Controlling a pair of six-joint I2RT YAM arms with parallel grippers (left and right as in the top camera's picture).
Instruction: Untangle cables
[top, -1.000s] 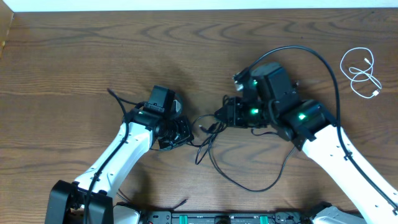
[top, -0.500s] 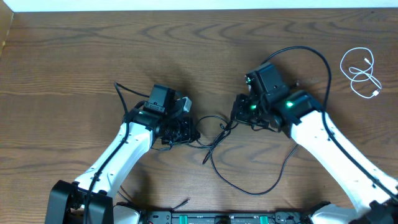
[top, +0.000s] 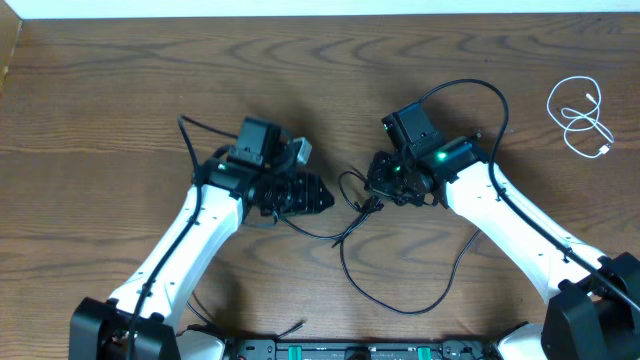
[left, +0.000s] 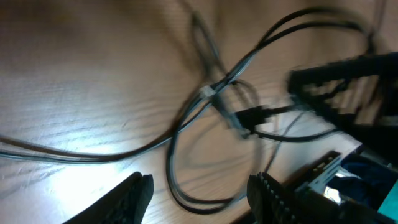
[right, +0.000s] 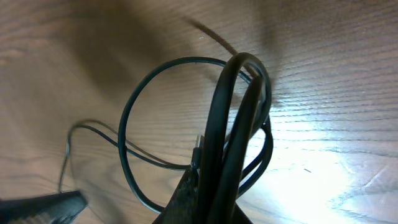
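right gripper (top: 372, 188) is pinching bunched loops of the black cable (right: 227, 124), while the left gripper (left: 202, 193) is hovering partly open and empty, the knot (left: 214, 96) lying just ahead of it, between the two grippers.

Motion blur smeared the black cables (left: 211, 99) in the left wrist view. Overhead, the right tool (top: 372, 189) hid its fingertips at that tangle under its own body, its grip unreadable.

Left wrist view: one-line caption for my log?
Left fingers open above tangled black cables on the wooden table.
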